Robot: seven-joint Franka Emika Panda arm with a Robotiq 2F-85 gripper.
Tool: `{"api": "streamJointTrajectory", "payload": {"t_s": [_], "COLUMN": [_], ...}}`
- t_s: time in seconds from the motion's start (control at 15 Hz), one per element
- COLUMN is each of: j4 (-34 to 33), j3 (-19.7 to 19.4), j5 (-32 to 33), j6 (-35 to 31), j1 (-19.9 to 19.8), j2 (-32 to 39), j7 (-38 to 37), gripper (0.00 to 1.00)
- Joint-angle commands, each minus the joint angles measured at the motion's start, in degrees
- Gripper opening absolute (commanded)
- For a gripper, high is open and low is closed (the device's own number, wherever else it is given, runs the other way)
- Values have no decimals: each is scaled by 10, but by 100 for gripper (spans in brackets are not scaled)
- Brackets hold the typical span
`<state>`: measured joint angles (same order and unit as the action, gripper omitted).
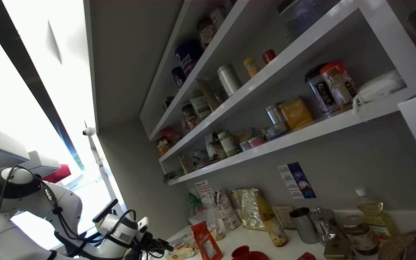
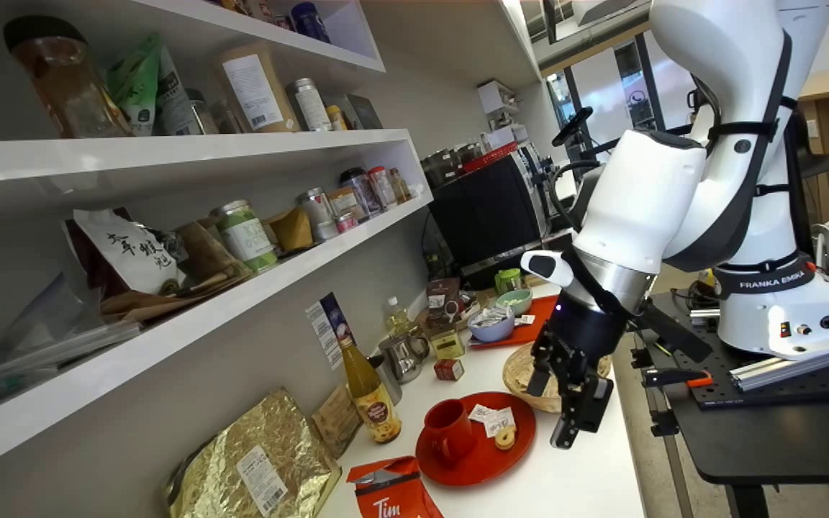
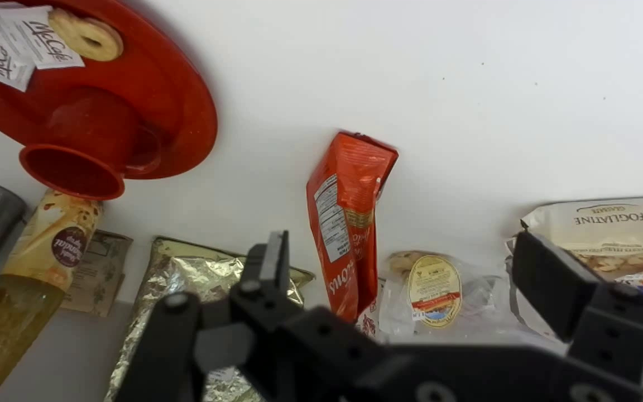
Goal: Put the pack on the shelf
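Observation:
The pack, a tall red pouch with pale print, stands upright on the white counter. It shows in both exterior views (image 1: 206, 240) (image 2: 396, 498) and in the wrist view (image 3: 349, 223). The shelf is the lowest long white board on the wall, above the counter, in both exterior views (image 1: 265, 148) (image 2: 191, 327). My gripper is open and empty, held above the counter, in the wrist view (image 3: 411, 272) and both exterior views (image 1: 163, 248) (image 2: 557, 411). In the wrist view the pack appears between the two fingers, nearer the left-hand one, and apart from both.
A red plate (image 2: 483, 460) with a red mug (image 2: 450, 432) stands beside the pack. A gold foil bag (image 2: 263, 460) and a syrup bottle (image 2: 371, 399) stand by the wall. A clear bag (image 3: 483, 301) and a pastry pack (image 3: 617, 240) lie on the other side. Jars line the shelf.

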<state>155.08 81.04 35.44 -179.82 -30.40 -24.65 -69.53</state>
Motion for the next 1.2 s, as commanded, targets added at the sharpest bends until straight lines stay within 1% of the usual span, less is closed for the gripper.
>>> {"api": "streamJointTrajectory", "payload": {"t_s": [0.0,0.13,0.2,0.27,0.4,0.6,0.87,1.0,1.07,1.13], "j4": [-18,-32,-24,-28,-31,-40,-53,-58,-59,-47], "j3": [116,170,195,213,250,294,325,338,348,330], "j5": [-15,-19,-120,-155,-229,-304,-367,-391,-398,-413], "j6": [-24,-19,-26,-22,-36,-40,-22,-17,-15,-21], "j1": [-103,-151,-156,-168,-186,-215,-234,-244,-253,-225], "j2": [-55,-53,-66,-66,-77,-80,-73,-69,-55,-70], "j7": [-47,-54,21,35,77,131,180,196,209,207], "gripper": [100,100,100,100,100,100,100,100,100,100]}}
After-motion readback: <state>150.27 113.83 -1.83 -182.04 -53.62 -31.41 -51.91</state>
